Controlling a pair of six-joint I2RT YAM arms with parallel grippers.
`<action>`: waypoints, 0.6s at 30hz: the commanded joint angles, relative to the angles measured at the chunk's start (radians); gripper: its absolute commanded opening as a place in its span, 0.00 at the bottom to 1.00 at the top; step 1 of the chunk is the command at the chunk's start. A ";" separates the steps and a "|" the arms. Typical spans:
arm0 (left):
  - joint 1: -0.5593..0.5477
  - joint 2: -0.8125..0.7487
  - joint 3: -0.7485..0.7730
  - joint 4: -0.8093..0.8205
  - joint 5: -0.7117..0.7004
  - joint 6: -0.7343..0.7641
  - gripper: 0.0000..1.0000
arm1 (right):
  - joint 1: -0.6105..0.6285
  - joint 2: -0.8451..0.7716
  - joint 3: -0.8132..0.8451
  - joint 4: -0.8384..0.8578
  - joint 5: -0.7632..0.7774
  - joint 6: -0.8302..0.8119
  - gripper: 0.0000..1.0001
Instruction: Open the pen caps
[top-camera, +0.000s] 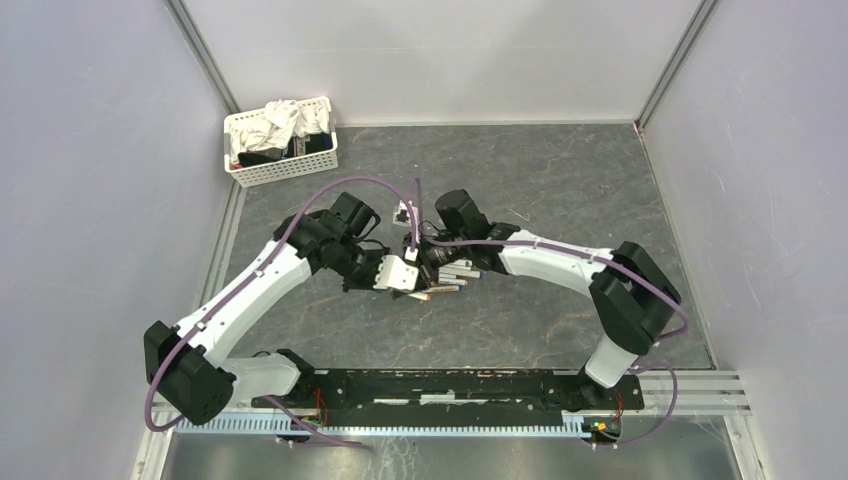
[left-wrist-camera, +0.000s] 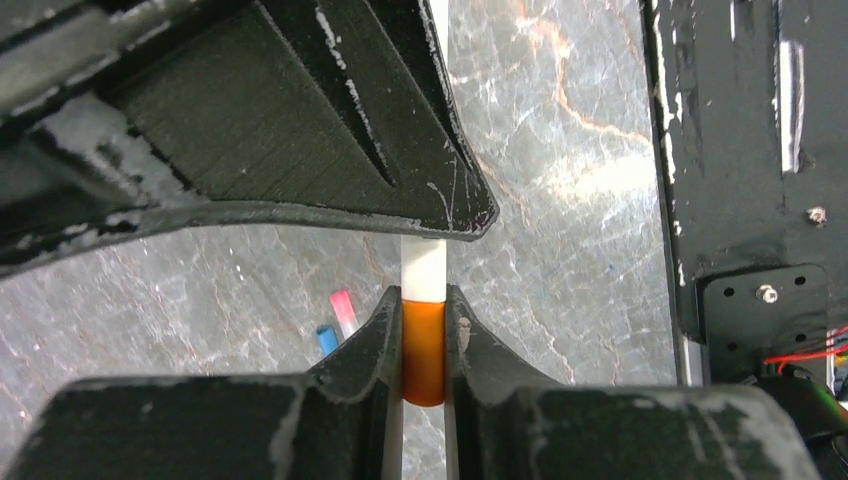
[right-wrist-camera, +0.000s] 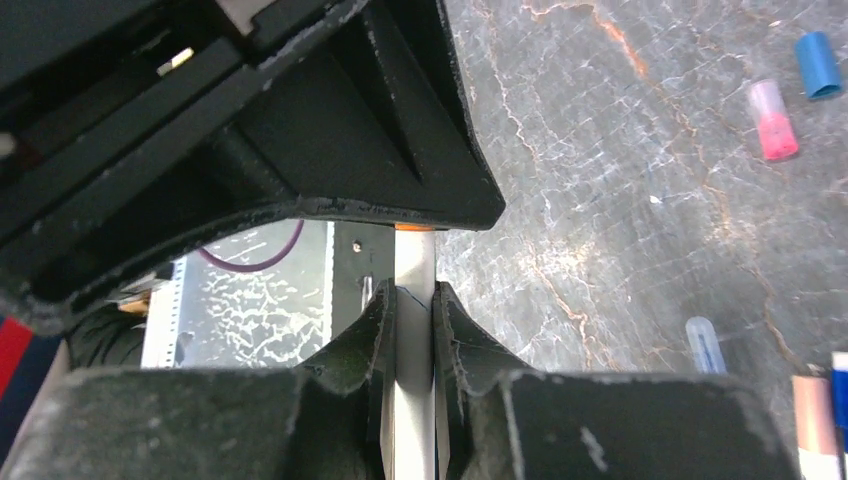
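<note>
In the left wrist view my left gripper (left-wrist-camera: 423, 300) is shut on an orange pen cap (left-wrist-camera: 423, 345). The cap sits on the end of a white pen barrel (left-wrist-camera: 423, 268). In the right wrist view my right gripper (right-wrist-camera: 411, 295) is shut on that same white barrel (right-wrist-camera: 413, 350), and a sliver of the orange cap (right-wrist-camera: 415, 228) shows under the opposite gripper. In the top view both grippers meet tip to tip at mid-table, the left gripper (top-camera: 395, 272) and the right gripper (top-camera: 425, 255). A loose pink cap (left-wrist-camera: 342, 303) and a blue cap (left-wrist-camera: 326, 340) lie on the table.
A pile of pens (top-camera: 455, 277) lies just right of the grippers. A white basket (top-camera: 283, 170) with crumpled cloths stands at the back left. The pink cap (right-wrist-camera: 773, 125), the blue cap (right-wrist-camera: 818, 65) and a clear cap (right-wrist-camera: 703, 340) lie on the marble top.
</note>
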 joint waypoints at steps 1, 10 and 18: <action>0.089 -0.005 0.044 -0.098 -0.146 0.098 0.02 | -0.013 -0.113 -0.116 -0.127 -0.007 -0.053 0.00; 0.282 0.008 0.046 -0.093 -0.114 0.205 0.02 | -0.081 -0.277 -0.279 -0.169 0.019 -0.095 0.00; 0.286 0.023 -0.069 0.087 -0.050 0.031 0.02 | -0.291 -0.338 -0.296 -0.296 0.412 -0.118 0.00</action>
